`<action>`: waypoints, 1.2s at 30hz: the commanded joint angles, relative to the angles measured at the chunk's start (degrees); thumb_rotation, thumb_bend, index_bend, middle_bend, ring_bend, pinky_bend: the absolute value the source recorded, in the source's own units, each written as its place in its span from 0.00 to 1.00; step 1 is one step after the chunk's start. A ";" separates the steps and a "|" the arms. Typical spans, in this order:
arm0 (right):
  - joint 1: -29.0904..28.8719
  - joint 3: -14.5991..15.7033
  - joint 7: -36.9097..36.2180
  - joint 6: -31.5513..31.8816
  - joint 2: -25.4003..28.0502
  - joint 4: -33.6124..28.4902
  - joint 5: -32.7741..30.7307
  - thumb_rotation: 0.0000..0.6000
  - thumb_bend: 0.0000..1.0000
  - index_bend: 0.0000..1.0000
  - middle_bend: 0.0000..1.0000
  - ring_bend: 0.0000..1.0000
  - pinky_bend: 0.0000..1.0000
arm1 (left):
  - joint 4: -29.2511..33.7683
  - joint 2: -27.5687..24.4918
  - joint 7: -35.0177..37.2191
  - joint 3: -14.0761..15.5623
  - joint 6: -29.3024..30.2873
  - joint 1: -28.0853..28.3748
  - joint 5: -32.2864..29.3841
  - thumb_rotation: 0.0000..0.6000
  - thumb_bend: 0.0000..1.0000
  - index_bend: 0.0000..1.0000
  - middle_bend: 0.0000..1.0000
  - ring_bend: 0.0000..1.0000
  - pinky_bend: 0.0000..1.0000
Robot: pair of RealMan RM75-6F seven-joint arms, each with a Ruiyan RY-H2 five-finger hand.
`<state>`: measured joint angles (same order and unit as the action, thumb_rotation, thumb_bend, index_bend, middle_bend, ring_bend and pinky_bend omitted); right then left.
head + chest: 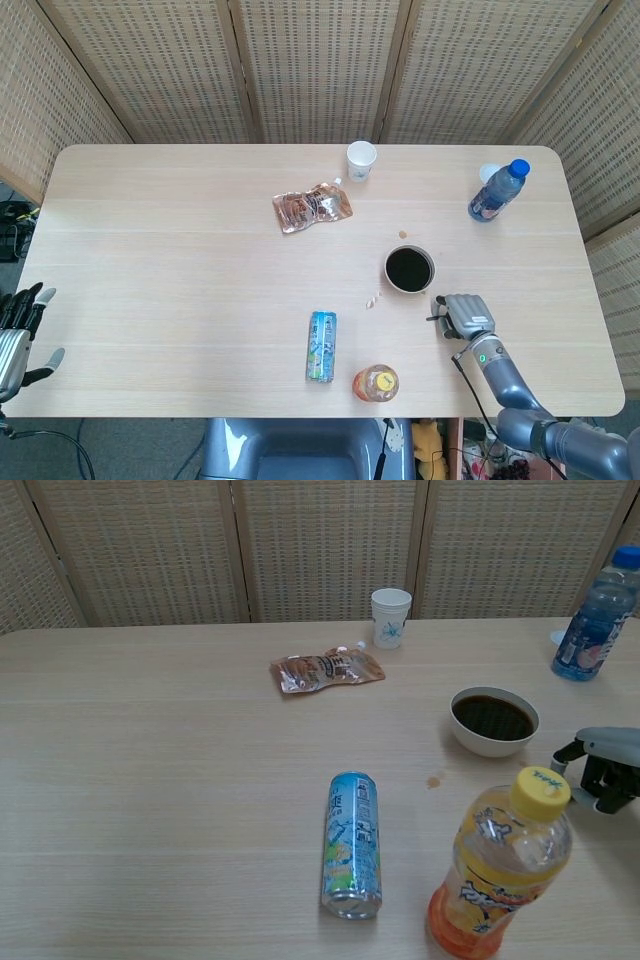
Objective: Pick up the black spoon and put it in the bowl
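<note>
The white bowl (409, 269) (493, 720) stands right of the table's middle, and its inside looks uniformly dark. I can make out little of the black spoon in either view. My right hand (462, 315) (606, 770) rests on the table just near-right of the bowl, apart from it. Its fingers are curled under the palm and the black spoon's thin handle shows in them. Over the table's near-left edge hangs my left hand (16, 330), fingers apart and holding nothing.
A blue can (321, 345) lies on its side beside an upright orange juice bottle (376, 383) at the near edge. A foil pouch (312, 207) and a paper cup (361, 160) sit further back. A blue-capped water bottle (497, 191) stands far right.
</note>
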<state>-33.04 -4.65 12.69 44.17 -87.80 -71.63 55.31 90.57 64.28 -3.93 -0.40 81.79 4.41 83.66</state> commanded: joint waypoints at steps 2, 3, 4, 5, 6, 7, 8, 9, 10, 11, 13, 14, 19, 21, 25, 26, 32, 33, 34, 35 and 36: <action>0.23 0.25 0.36 0.27 0.55 -1.07 0.05 1.00 0.72 0.46 0.97 1.00 1.00 | -0.06 0.05 0.07 0.02 -0.02 0.00 0.06 1.00 0.32 0.00 0.00 0.00 0.00; 0.33 0.23 0.27 0.46 0.69 -1.41 0.17 1.00 0.72 0.45 0.97 1.00 1.00 | -0.08 0.06 0.09 0.01 -0.01 0.00 0.07 1.00 0.32 0.00 0.00 0.00 0.00; 0.41 0.19 0.14 0.63 0.86 -1.76 0.30 1.00 0.72 0.46 0.97 1.00 1.00 | -0.10 0.08 0.11 0.00 0.00 0.01 0.08 1.00 0.32 0.00 0.00 0.00 0.00; 0.50 0.12 -0.03 0.88 1.06 -2.15 0.52 1.00 0.72 0.46 0.96 1.00 1.00 | -0.12 0.10 0.11 0.00 -0.01 0.01 0.09 1.00 0.32 0.00 0.00 0.00 0.00; 0.66 0.01 -0.35 1.30 1.39 -2.79 0.93 1.00 0.72 0.46 0.96 1.00 1.00 | -0.13 0.11 0.11 -0.01 -0.02 0.04 0.13 1.00 0.32 0.00 0.00 0.00 0.00; 0.75 -0.06 -0.62 1.50 1.66 -3.26 1.22 1.00 0.72 0.46 0.96 1.00 1.00 | -0.12 0.12 0.11 -0.02 -0.06 0.08 0.15 1.00 0.32 0.00 0.00 0.00 0.00; 0.84 -0.12 -0.86 1.72 1.92 -3.70 1.52 1.00 0.72 0.46 0.96 1.00 1.00 | -0.13 0.14 0.11 -0.01 -0.08 0.08 0.17 1.00 0.32 0.00 0.00 0.00 0.00; 0.97 -0.18 -1.09 2.13 2.20 -4.15 1.99 1.00 0.72 0.46 0.96 1.00 1.00 | -0.11 0.17 0.11 -0.02 -0.11 0.12 0.18 1.00 0.32 0.00 0.00 0.00 0.00; 1.07 -0.19 -1.22 2.48 2.34 -4.38 2.37 1.00 0.70 0.46 0.96 1.00 1.00 | -0.12 0.20 0.10 -0.03 -0.14 0.14 0.17 1.00 0.32 0.00 0.00 0.00 0.00; 1.20 -0.21 -1.39 2.86 2.41 -4.54 2.75 1.00 0.66 0.46 0.96 1.00 1.00 | -0.11 0.23 0.10 -0.04 -0.15 0.15 0.18 1.00 0.32 0.00 0.00 0.00 0.00; 1.47 -0.17 -1.73 3.56 2.43 -4.65 3.54 1.00 0.58 0.47 0.97 1.00 1.00 | -0.09 0.28 0.09 -0.02 -0.14 0.15 0.24 1.00 0.32 0.00 0.00 0.00 0.00; 1.58 -0.17 -1.91 3.86 2.36 -4.62 3.84 1.00 0.56 0.48 0.97 1.00 1.00 | -0.09 0.29 0.09 -0.02 -0.12 0.16 0.26 1.00 0.32 0.00 0.00 0.00 0.00; 2.64 -0.19 -3.81 6.50 1.19 -3.52 6.62 1.00 0.55 0.54 0.97 1.00 1.00 | -0.07 0.19 0.10 -0.06 0.05 0.10 0.30 1.00 0.32 0.00 0.00 0.00 0.00; 2.87 -0.25 -4.41 7.14 0.85 -3.12 7.46 1.00 0.55 0.55 0.97 1.00 1.00 | -0.01 0.13 0.09 -0.08 0.14 0.08 0.33 1.00 0.32 0.00 0.00 0.00 0.00; 3.18 -0.17 -4.34 8.52 0.16 -2.13 9.08 1.00 0.55 0.56 0.97 1.00 1.00 | 0.13 0.06 0.03 -0.05 0.19 0.06 0.42 1.00 0.32 0.00 0.00 0.00 0.00; 3.25 -0.09 -4.17 8.78 0.01 -1.95 9.39 1.00 0.55 0.56 0.98 1.00 1.00 | 0.13 0.07 0.01 -0.03 0.20 0.04 0.42 1.00 0.32 0.00 0.00 0.00 0.00; 3.40 0.62 -2.01 10.45 -1.06 -0.65 11.55 1.00 0.55 0.56 0.98 1.00 1.00 | 0.08 0.10 -0.04 -0.01 0.20 0.01 0.41 1.00 0.32 0.00 0.00 0.00 0.00; 3.40 0.72 -1.64 10.70 -1.28 -0.42 11.91 1.00 0.55 0.56 0.98 1.00 1.00 | 0.07 0.09 -0.03 0.00 0.20 0.01 0.42 1.00 0.32 0.00 0.00 0.00 0.00; 3.36 0.86 -1.20 10.88 -1.47 -0.15 12.31 1.00 0.55 0.56 0.98 1.00 1.00 | 0.05 0.08 -0.03 -0.01 0.18 0.02 0.40 1.00 0.32 0.00 0.00 0.00 0.00; 3.29 1.03 -0.63 11.13 -1.70 0.20 12.82 1.00 0.55 0.56 0.98 1.00 1.00 | 0.04 0.05 -0.03 -0.02 0.15 0.02 0.37 1.00 0.32 0.00 0.00 0.00 0.00; 3.24 1.22 -0.05 11.37 -1.95 0.55 13.31 1.00 0.55 0.56 0.98 1.00 1.00 | 0.05 0.03 -0.03 -0.01 0.14 0.01 0.34 1.00 0.32 0.00 0.00 0.00 0.00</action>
<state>-29.73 -3.68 12.13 55.23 -89.43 -71.49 68.14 90.62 64.31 -3.96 -0.41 81.93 4.41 84.00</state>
